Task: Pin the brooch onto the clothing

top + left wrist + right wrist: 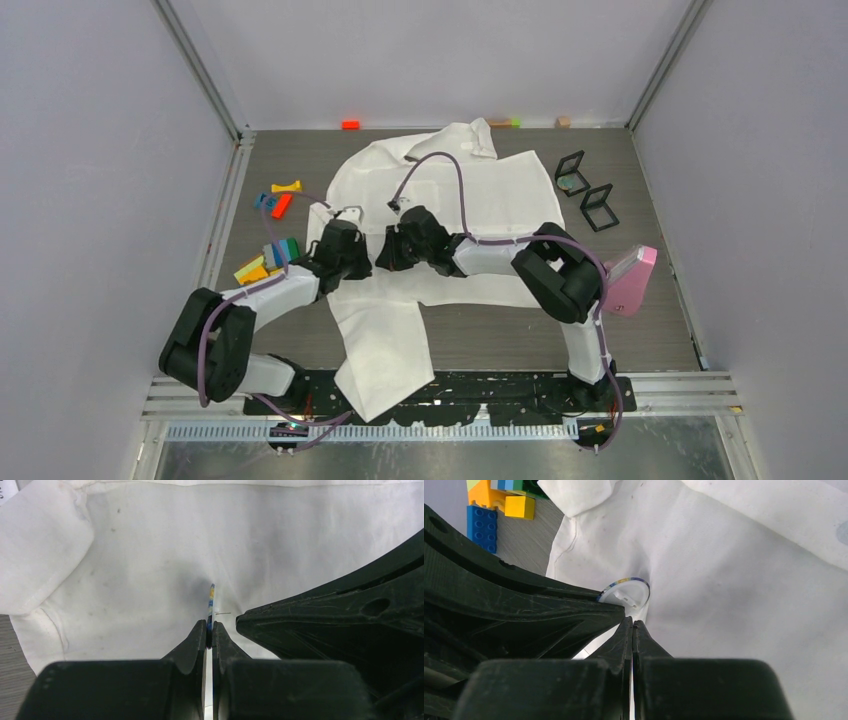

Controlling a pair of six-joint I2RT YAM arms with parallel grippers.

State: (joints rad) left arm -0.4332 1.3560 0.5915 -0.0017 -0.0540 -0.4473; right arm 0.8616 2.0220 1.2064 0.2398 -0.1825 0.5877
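Two white and black robot arms reach in from the near edge of a grey wood-grain counter and meet over the middle of a large white shirt. The shirt lies spread across the counter with its collar at the left side, and one flap reaches past the near edge between the arm bases.

From the left wrist camera we see the left gripper closed on the brooch. The brooch is a thin round disc held on edge, with a blue and yellow rim. It stands up from between the fingertips, against a small pucker in the fabric.

The right gripper comes in from the opposite side. Its fingers are pressed together with no gap, the tips just beside the brooch's plain white back. We cannot tell whether they pinch anything.

Coloured toy bricks lie on the counter left of the shirt. Two small black frames stand to its right, and a pink object sits beside the right arm.
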